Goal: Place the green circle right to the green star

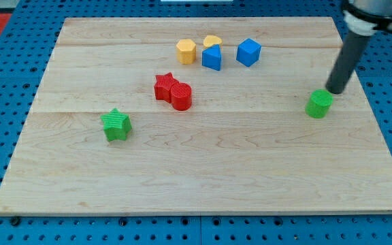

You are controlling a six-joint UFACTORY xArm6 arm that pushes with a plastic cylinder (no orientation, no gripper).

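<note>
While the dark rod slants down from the view's top right corner, my tip [335, 92] sits on the wooden worktop [203, 184] just beyond and a shade to the right of the green circle [319, 103], so close it looks to be touching the block's far right edge, though I cannot tell for sure. There are no jaws on this arm, only the bare rod, and it has hold of nothing. The green circle stands far out on the right side of the board, and the green star [116, 125] is well apart from it, over on the left and a little nearer the view's bottom. Between them, left of centre, the red star [165, 86] and the red circle [181, 96] are pressed together. Towards the far edge sits a cluster: the orange hexagon [186, 51], a yellow block [213, 41] whose shape is partly hidden behind the blue block [211, 58] just in front of it, and the blue cube [248, 52] off to their right.
</note>
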